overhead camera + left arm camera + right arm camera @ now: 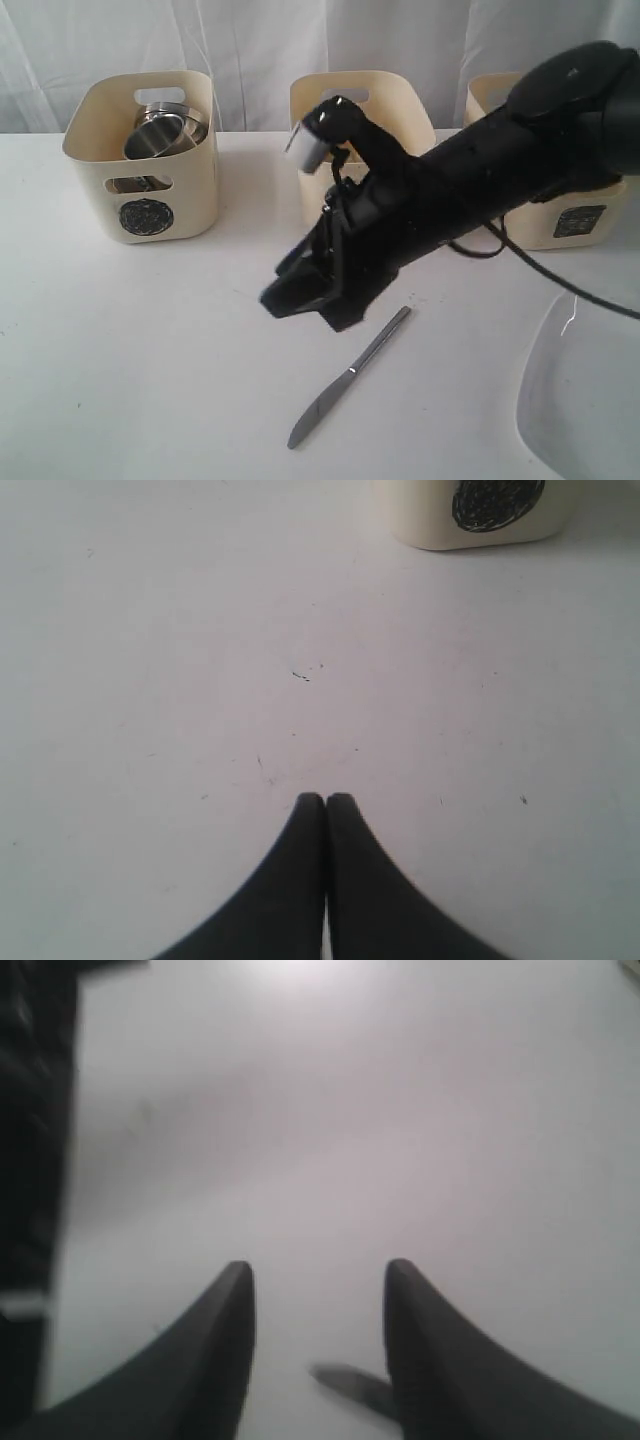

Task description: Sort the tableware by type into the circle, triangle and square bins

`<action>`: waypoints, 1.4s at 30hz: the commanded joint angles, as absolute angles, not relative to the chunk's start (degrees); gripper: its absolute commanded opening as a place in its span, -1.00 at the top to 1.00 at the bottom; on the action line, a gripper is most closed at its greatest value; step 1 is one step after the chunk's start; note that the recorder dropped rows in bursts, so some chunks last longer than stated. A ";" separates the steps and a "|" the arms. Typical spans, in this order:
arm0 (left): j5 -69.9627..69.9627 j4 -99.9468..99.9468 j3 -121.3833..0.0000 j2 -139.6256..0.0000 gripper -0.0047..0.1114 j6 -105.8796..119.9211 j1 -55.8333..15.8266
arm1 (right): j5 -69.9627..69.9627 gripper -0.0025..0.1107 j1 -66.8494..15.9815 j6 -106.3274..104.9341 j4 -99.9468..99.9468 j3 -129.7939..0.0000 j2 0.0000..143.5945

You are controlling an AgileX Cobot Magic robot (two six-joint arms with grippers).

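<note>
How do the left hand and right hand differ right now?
The left hand is shut, its tips touching; the right hand is open with a clear gap. The left hand faces bare table near the circle bin; the right hand has the knife tip showing between its tips. Both are black and hold nothing.

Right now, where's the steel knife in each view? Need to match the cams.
Exterior view: the steel knife lies diagonally on the white table, lower middle of the picture.
Left wrist view: not in it.
Right wrist view: only one blurred end shows, between the fingers of the open right pincer.
Shared landmark: the white table is in all three; the circle bin links the exterior and left wrist views.
</note>
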State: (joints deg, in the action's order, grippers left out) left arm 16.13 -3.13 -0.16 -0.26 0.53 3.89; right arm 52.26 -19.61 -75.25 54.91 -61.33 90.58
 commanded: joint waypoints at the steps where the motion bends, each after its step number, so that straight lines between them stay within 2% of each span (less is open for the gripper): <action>1: 16.21 -3.26 0.00 0.00 0.92 0.00 3.94 | 49.17 0.25 -19.60 -67.62 27.91 -66.35 91.39; 3: 16.21 -3.26 0.00 0.00 0.92 0.00 3.94 | 49.04 0.25 -19.89 -70.83 23.13 -66.87 91.52; 8: 16.21 -3.26 0.00 0.00 0.92 0.00 3.94 | 46.46 0.06 -23.33 -80.56 20.86 -66.76 92.49; 13: 16.21 -3.26 0.00 0.00 0.92 0.00 3.94 | 46.62 0.05 -25.75 -77.91 20.87 -66.76 98.30; 20: 16.21 -3.26 0.00 0.00 0.92 0.00 3.94 | 38.74 0.08 -25.61 -77.32 14.00 -66.76 100.12; 23: 16.21 -3.26 0.00 0.00 0.92 0.00 3.94 | 45.14 0.08 -25.61 -74.30 10.32 -66.76 102.83; 25: 16.21 -3.26 0.00 0.00 0.92 0.00 3.94 | 44.10 0.08 -25.61 -74.30 5.55 -66.76 104.19; 35: 16.21 -3.26 0.00 0.00 0.92 0.00 3.94 | 39.06 0.08 -25.50 -74.32 6.27 -66.76 107.72; 42: 16.21 -3.26 0.00 0.00 0.92 0.00 3.94 | 40.86 0.08 -23.85 -74.19 6.36 -66.76 110.45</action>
State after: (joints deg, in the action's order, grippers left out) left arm 16.13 -3.13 -0.16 -0.26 0.53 3.89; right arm 39.70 -25.12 -74.58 6.22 -66.68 109.72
